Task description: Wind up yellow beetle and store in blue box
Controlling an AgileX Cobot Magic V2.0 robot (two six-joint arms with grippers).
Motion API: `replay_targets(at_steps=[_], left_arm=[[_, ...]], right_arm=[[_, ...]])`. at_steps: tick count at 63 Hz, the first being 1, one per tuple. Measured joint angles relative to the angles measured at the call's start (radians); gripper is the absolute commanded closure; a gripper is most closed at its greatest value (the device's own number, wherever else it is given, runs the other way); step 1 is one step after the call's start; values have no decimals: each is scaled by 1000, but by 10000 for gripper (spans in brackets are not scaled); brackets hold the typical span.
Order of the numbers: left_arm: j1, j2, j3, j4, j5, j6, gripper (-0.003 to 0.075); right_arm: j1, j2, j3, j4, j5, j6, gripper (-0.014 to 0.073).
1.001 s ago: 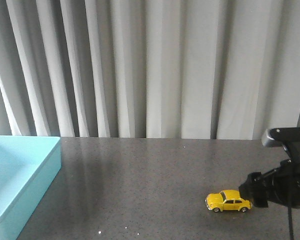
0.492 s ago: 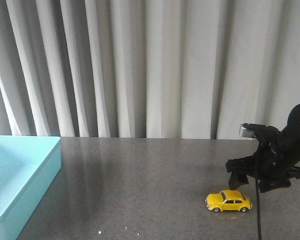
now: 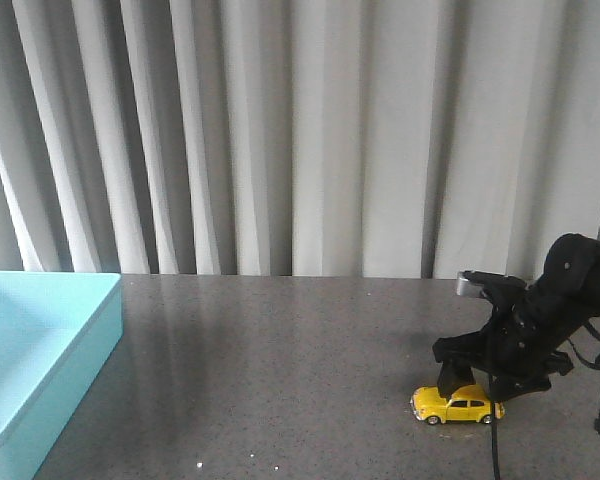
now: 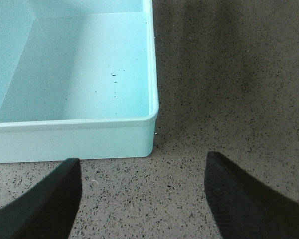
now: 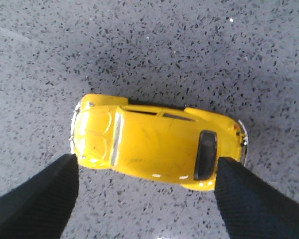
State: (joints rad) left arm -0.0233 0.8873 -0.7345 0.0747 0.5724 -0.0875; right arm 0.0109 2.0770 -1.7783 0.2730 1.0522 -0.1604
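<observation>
Yellow beetle (image 3: 457, 403) stands on its wheels on the dark speckled table (image 3: 280, 370), toward the front right, side-on to the front camera. Well apart from the blue box (image 3: 50, 350), which sits at the far left edge of the table with only its right side in sight.

Right gripper (image 3: 470, 385) hangs directly over the car, arm reaching in from the right. In the right wrist view the beetle (image 5: 157, 142) fills the space between the two black fingers (image 5: 37, 199); jaws spread wide, one finger off each end of the car. Whether the tips touch the body is hard to judge from this angle; a thin strip of table seems to show at the hood end.

Left gripper (image 4: 142, 199) is out of the front view. Its wrist camera shows it above the table just beside the box's corner (image 4: 152, 117), fingers (image 4: 45, 199) set wide apart, holding nothing. Box interior shows pale turquoise floor with a few dark specks.

Grey pleated curtain (image 3: 300, 130) behind the table.
</observation>
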Motion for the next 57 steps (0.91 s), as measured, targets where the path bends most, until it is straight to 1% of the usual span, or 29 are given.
replay_targets(at_steps=[14, 39, 57], left_arm=[[0, 0, 0, 0, 0, 0, 206], [0, 0, 0, 0, 0, 0, 206], [0, 0, 0, 0, 0, 0, 206]], right_arm=[[0, 32, 0, -3, -28, -2, 29], [0, 44, -11, -4, -21, 21, 29], [-1, 44, -17, -77, -14, 24, 29]])
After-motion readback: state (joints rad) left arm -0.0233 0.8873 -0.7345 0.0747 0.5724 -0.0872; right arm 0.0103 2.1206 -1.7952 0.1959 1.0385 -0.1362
